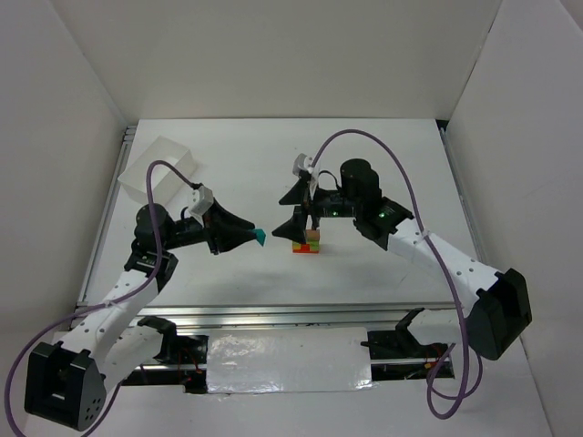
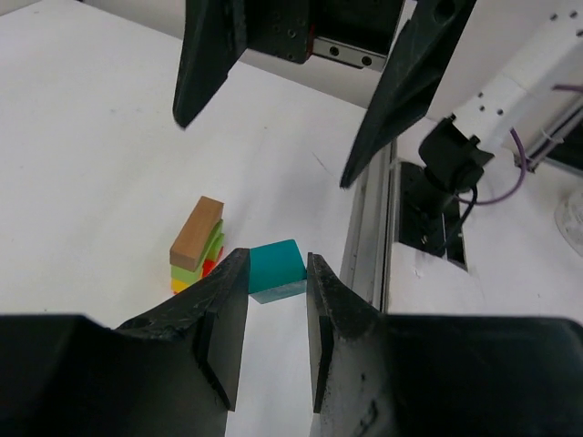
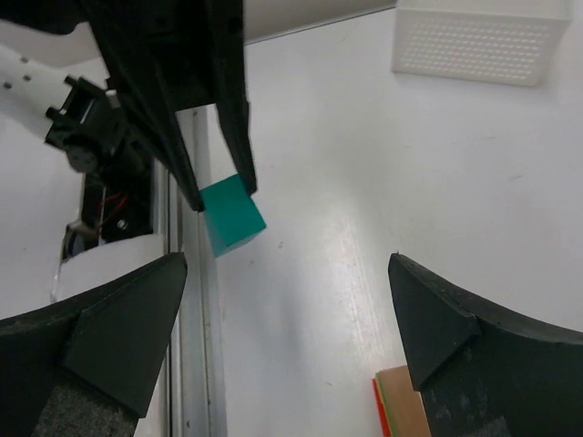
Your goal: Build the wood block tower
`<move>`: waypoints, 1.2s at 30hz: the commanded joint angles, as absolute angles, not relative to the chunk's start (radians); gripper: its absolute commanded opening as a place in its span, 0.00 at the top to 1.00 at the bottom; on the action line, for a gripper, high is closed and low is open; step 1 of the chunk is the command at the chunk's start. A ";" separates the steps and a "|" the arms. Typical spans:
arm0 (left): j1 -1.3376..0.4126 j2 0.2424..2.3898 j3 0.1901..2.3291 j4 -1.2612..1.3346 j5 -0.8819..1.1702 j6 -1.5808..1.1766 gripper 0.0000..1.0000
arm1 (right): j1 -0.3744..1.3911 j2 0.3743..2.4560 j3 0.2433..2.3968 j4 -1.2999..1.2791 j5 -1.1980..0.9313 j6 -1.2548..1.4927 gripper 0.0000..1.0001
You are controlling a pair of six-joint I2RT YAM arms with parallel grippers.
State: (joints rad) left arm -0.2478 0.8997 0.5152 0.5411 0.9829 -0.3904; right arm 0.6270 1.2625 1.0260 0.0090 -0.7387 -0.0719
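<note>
A short stack of blocks [image 1: 307, 244], red and yellow low down, green above and a plain tan block on top, stands mid-table. It also shows in the left wrist view [image 2: 198, 246], and its tan top edge shows in the right wrist view [image 3: 402, 401]. My left gripper [image 1: 256, 237] is shut on a teal block [image 1: 260, 238] and holds it left of the stack, apart from it. The teal block sits between the fingertips in the left wrist view [image 2: 276, 268] and shows in the right wrist view [image 3: 231, 214]. My right gripper [image 1: 294, 211] is open wide and empty, just above and left of the stack.
A white perforated box [image 1: 160, 167] lies at the table's back left and also shows in the right wrist view [image 3: 475, 42]. A metal rail [image 2: 368, 228] runs along the table's near edge. White walls enclose the table on three sides.
</note>
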 commanded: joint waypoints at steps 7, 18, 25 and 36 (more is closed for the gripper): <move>-0.261 0.953 0.594 0.632 1.163 -0.279 0.98 | 0.684 1.345 1.094 -0.050 -0.896 -0.173 0.01; -0.270 0.902 0.601 0.561 1.151 -0.212 0.98 | 0.741 1.439 1.152 -0.072 -0.876 -0.175 0.11; -0.272 0.891 0.601 0.526 1.154 -0.173 0.98 | 0.741 1.405 1.126 -0.043 -0.882 -0.158 0.31; -0.270 0.867 0.595 0.499 1.154 -0.140 0.99 | 0.750 1.397 1.144 -0.066 -0.907 -0.156 0.46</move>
State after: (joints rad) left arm -0.2657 0.8913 0.5632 0.4625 1.1248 -0.1867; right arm 0.7372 1.4364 1.0946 -0.0689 -0.8970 -0.1513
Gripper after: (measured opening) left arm 0.402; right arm 0.569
